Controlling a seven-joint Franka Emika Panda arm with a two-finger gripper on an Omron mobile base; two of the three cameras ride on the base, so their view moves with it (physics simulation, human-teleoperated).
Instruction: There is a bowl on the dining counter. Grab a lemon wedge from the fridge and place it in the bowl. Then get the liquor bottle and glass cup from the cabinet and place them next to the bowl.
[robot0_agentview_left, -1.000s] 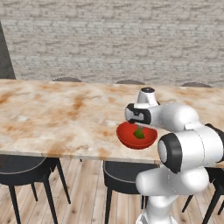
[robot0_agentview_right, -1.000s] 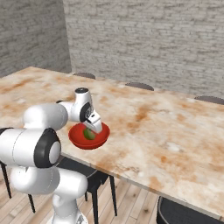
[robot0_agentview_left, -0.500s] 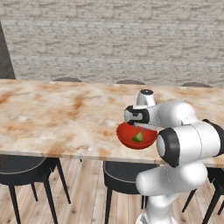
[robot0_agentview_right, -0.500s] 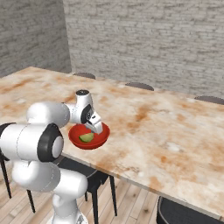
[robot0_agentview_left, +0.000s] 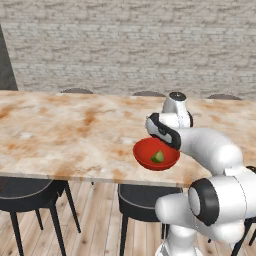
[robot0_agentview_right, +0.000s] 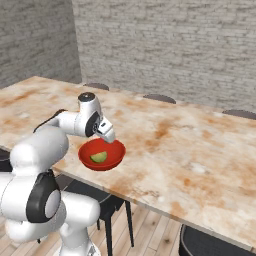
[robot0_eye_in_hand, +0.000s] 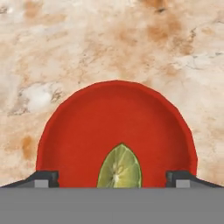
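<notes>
A long dining counter (robot0_agentview_left: 60, 135) of mottled beige-and-rust marble runs across the room, backed by a pale grey brick wall (robot0_agentview_left: 125, 45). Dark chairs (robot0_agentview_left: 30, 192) are tucked under its near edge, over light wood plank flooring (robot0_agentview_left: 95, 225). The red bowl (robot0_agentview_left: 156, 154) sits near the counter's front edge, and the lemon wedge (robot0_eye_in_hand: 119, 168) lies inside it, cut face up. The gripper (robot0_eye_in_hand: 113, 177) hangs just above the bowl with its jaws spread wide to either side of the wedge, holding nothing.
</notes>
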